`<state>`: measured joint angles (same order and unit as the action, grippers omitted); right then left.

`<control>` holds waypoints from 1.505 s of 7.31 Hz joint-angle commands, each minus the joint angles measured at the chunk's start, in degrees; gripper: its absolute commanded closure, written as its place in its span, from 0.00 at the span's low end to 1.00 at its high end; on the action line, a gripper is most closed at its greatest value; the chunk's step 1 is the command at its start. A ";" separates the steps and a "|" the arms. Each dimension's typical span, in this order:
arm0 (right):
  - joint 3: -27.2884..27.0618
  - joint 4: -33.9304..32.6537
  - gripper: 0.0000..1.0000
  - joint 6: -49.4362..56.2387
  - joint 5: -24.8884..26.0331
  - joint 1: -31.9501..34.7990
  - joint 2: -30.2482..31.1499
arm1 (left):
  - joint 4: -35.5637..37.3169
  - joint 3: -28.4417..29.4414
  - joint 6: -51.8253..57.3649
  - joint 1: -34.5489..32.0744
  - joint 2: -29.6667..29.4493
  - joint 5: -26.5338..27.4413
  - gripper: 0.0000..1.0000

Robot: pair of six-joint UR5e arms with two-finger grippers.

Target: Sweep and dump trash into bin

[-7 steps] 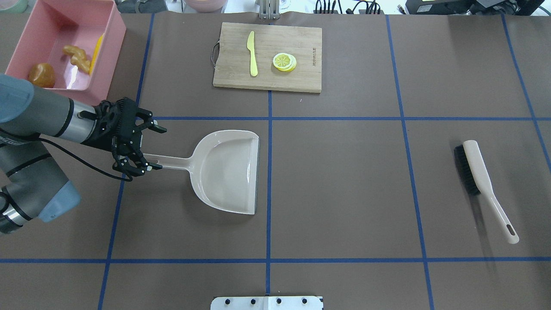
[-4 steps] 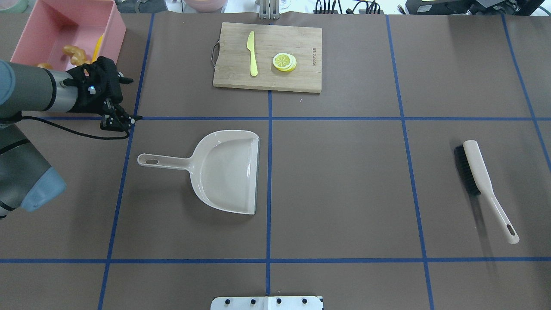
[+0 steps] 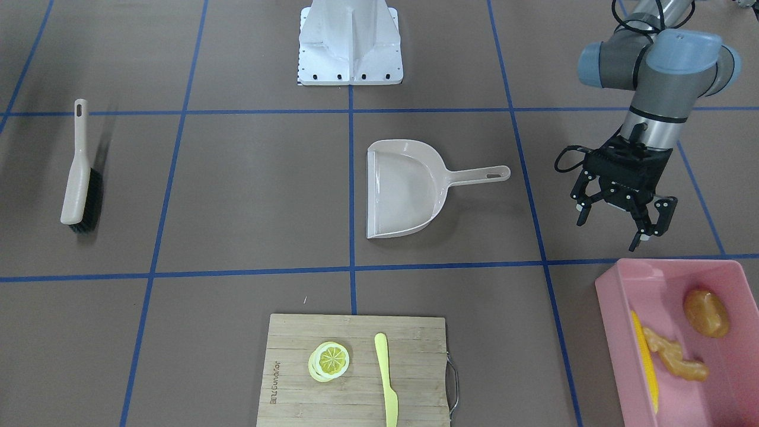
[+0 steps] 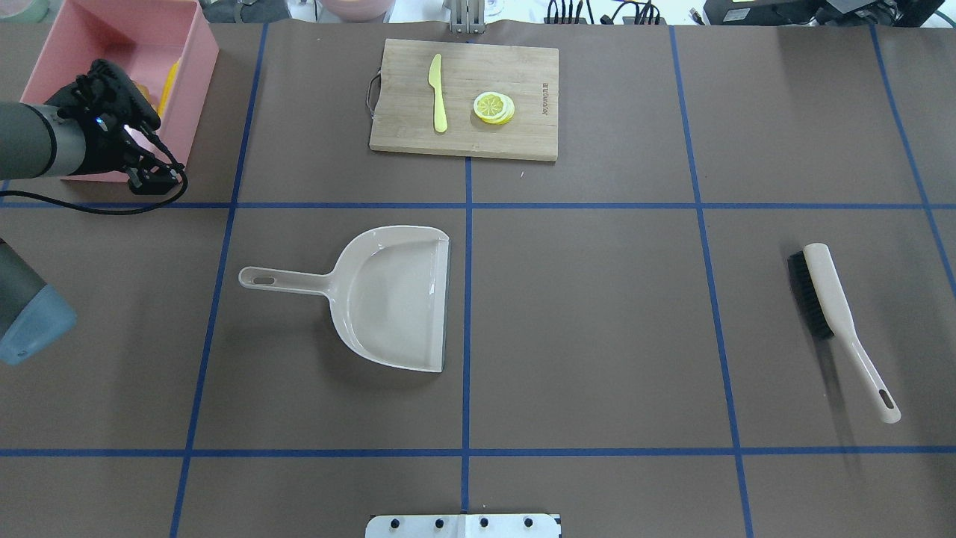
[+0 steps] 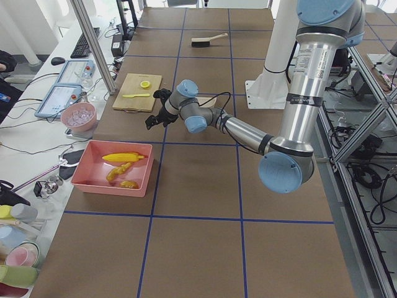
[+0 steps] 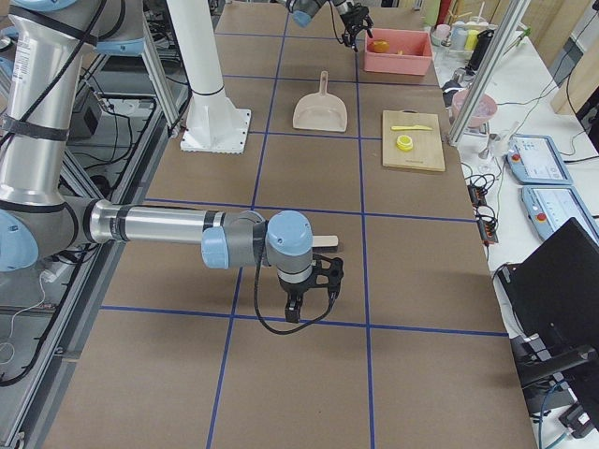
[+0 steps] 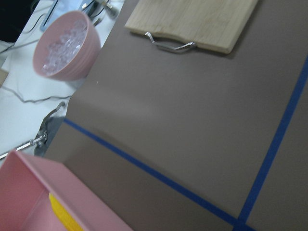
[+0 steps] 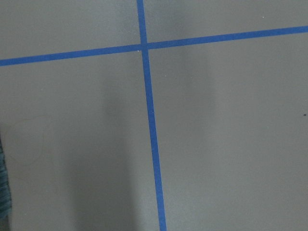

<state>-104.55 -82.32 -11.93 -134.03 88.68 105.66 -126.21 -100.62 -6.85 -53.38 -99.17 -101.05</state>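
Left pincer [image 3: 614, 230] hangs spread and empty near the bin [image 3: 614, 320] holding the trash [image 3: 673, 356]; right pincer [image 6: 307, 301]: spread and empty over the table.

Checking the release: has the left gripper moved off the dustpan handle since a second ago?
Yes. The left gripper has moved away from the dustpan, up to the bin.

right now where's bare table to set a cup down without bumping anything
The widest bare stretch lies between the dustpan mouth and the brush. The strip between the cutting board and the dustpan also shows bare. It is crowded at the robot's far left corner, where the left gripper hangs open by the bin.
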 commanded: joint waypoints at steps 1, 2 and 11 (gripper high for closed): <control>-0.13 -0.04 0.00 0.16 0.70 -0.09 -0.02 | 9.84 0.51 -5.02 -11.40 1.00 -21.67 0.02; 0.22 -0.04 0.00 0.16 1.92 -0.18 0.07 | 15.76 0.51 -4.50 -18.45 1.09 -31.65 0.02; 0.22 0.32 0.00 7.36 1.76 -0.26 -0.02 | 35.85 -0.27 12.33 -34.93 19.63 -32.11 0.02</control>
<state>-104.49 -82.03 -5.11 -132.31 88.42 105.60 -99.82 -100.53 -1.51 -85.94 -80.65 -133.53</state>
